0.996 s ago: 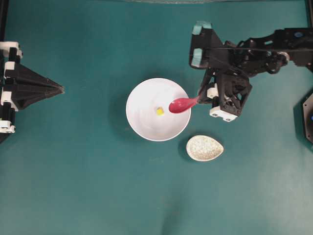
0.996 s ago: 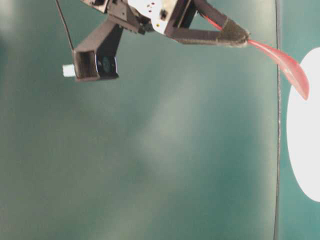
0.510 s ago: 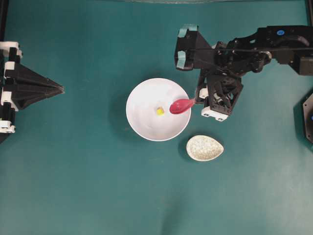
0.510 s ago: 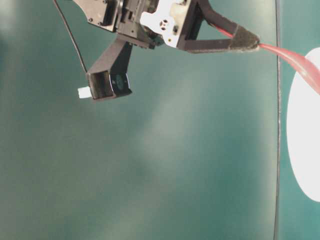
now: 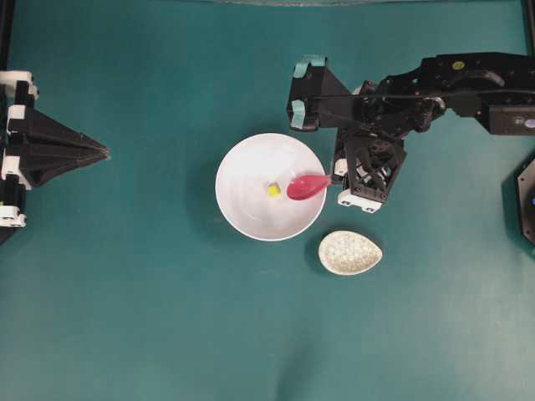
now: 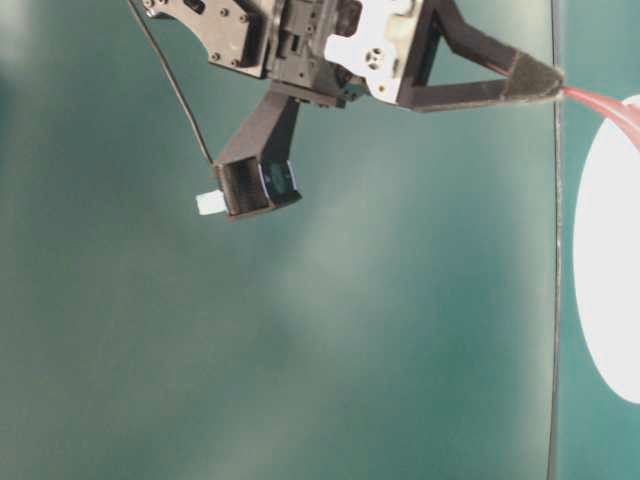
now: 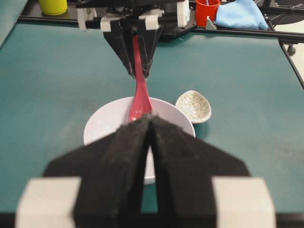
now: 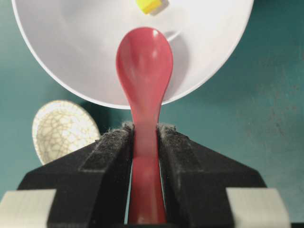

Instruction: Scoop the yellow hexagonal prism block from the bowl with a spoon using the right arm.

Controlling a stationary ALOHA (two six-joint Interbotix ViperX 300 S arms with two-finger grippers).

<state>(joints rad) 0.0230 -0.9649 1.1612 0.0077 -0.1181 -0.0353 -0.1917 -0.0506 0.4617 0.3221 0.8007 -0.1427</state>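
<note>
Yellow hexagonal prism block (image 5: 273, 190), likely light and prone to skid, sits in bowl (image 5: 242, 209) left of spoon (image 5: 308, 186), whose handle right end effector (image 8: 145, 142) clamps.

Teal table (image 5: 150, 317) (bowl (image 5: 242, 219), spoon rest (image 5: 349, 252))

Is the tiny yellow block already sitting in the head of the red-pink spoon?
No: the tiny yellow block lies on the white bowl's floor, just beyond the red-pink spoon's empty head.

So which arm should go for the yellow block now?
Right. The right gripper is clamped on the spoon, whose head hangs over the bowl beside the yellow block. The left gripper sits shut, far off at the table's edge.
</note>
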